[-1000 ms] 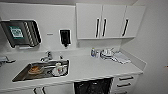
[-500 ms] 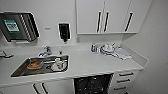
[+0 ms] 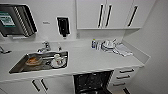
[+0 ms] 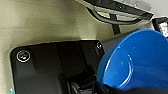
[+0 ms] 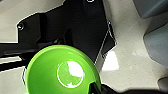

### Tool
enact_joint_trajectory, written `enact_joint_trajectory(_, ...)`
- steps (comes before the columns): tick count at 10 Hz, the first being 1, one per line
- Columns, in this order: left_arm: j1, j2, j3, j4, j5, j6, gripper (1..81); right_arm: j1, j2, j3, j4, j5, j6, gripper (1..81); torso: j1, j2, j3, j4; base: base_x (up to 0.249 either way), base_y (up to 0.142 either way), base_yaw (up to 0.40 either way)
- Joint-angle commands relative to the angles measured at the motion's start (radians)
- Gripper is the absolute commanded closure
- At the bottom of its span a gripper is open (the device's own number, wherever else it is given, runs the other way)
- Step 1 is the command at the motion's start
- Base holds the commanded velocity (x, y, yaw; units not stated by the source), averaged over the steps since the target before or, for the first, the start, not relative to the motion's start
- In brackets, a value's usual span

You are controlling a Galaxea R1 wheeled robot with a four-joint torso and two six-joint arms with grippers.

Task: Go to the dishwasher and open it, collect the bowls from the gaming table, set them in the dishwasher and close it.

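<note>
While you face the kitchen run, note that the dishwasher (image 3: 93, 82) stands open beneath the white tabletop (image 3: 82, 58), its dark interior and wire racks exposed, with drawers (image 3: 125, 74) just beside it on one side and a white cabinet door (image 3: 37, 85) on the other. Check the steel sink (image 3: 40, 62) set into the tabletop: it holds an orange-brown item (image 3: 33, 60) and a whitish item (image 3: 57, 60), neither clear enough to identify, with the tap (image 3: 45, 46) behind the basin. At the far corner of the tabletop you have a cluster of white dishware (image 3: 109, 45), a small bottle (image 3: 94, 44) and a folded cloth (image 3: 122, 50). Upper cabinets (image 3: 110, 13) hang above; a black dispenser (image 3: 63, 26) and a dark wall-mounted unit (image 3: 17, 20) are fixed to the wall.

In the left wrist view, the blue bowl (image 4: 136, 60) sits tilted at the gripper, its empty inside facing the camera, above pale floor. You cannot tell how the left fingers are set.

In the right wrist view, the green bowl (image 5: 61, 71) is likewise empty, mouth toward the camera, with speckled floor beyond. The right fingers' setting cannot be determined either.
</note>
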Motion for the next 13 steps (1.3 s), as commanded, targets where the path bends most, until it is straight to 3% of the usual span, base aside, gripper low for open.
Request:
enact_joint_trajectory(1, -0.125, -0.152, 0.111, -0.018, -0.032, -0.072, 81.1, 0.018, -0.029, -0.004, -0.006, -0.044, 0.005, 81.1, 0.0, 0.0, 0.0, 0.0, 0.0, 0.0, 0.0)
enact_joint_trajectory(5, -0.29, -0.245, 0.278, -0.017, -0.005, -0.148, 81.1, 0.021, -0.026, 0.001, -0.005, -0.038, 0.005, 81.1, 0.0, 0.0, 0.0, 0.0, 0.0, 0.0, 0.0)
enact_joint_trajectory(7, -0.393, -0.244, 0.379, -0.017, 0.127, -0.158, 81.1, 0.021, -0.026, -0.002, -0.005, -0.038, 0.005, 81.1, 0.0, 0.0, -0.001, 0.0, 0.0, 0.0, 0.0)
enact_joint_trajectory(10, -0.545, -0.172, 0.505, -0.018, 0.378, -0.158, 81.1, 0.023, -0.025, 0.002, -0.005, -0.037, 0.005, 81.1, 0.0, 0.0, -0.001, 0.0, 0.0, 0.0, 0.0)
enact_joint_trajectory(11, -0.602, -0.115, 0.531, -0.024, 0.492, -0.167, 81.1, 0.023, -0.025, 0.005, -0.005, -0.037, 0.005, 81.1, 0.0, 0.0, -0.001, 0.0, 0.0, 0.0, 0.0)
enact_joint_trajectory(12, -0.651, -0.072, 0.537, -0.029, 0.555, -0.197, 81.1, 0.023, -0.023, 0.01, -0.005, -0.037, 0.005, 81.1, 0.0, 0.0, -0.001, 0.0, 0.0, 0.0, 0.0)
enact_joint_trajectory(13, -0.689, -0.047, 0.539, -0.03, 0.589, -0.208, 81.1, 0.023, -0.023, 0.012, -0.005, -0.037, 0.005, 81.1, 0.0, 0.0, -0.054, 0.0, 0.0, 0.0, 0.0)
